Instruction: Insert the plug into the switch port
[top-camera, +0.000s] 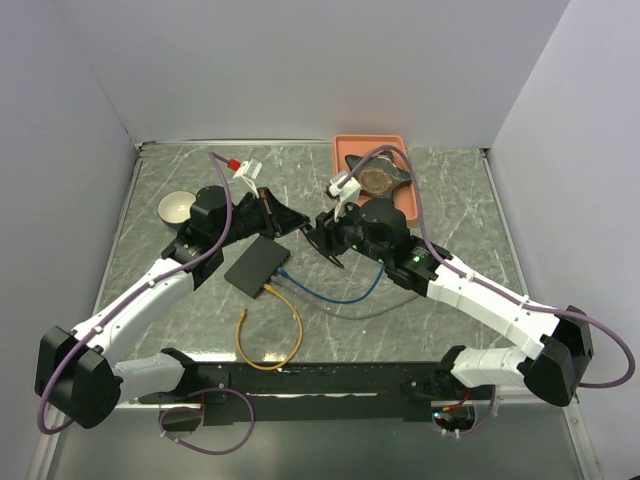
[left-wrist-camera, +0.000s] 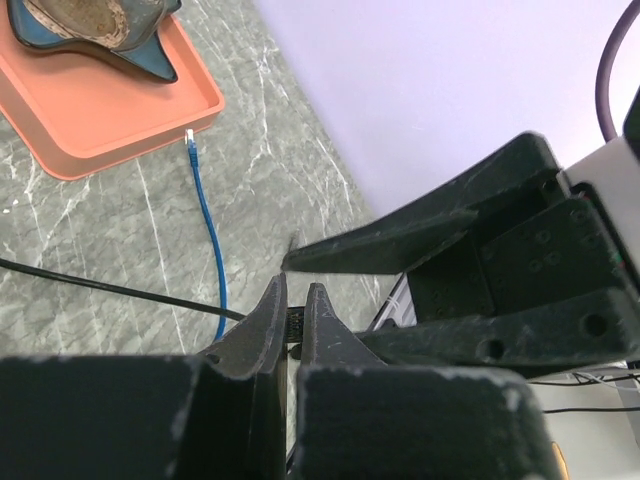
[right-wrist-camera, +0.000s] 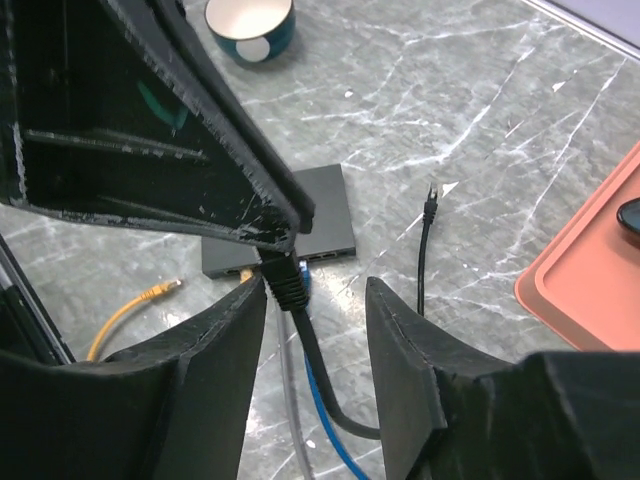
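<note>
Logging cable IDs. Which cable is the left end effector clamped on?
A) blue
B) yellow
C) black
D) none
C: the right wrist view shows the left end effector shut on the black cable at its plug boot.

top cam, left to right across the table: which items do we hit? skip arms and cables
white bowl → black switch box → orange tray
</note>
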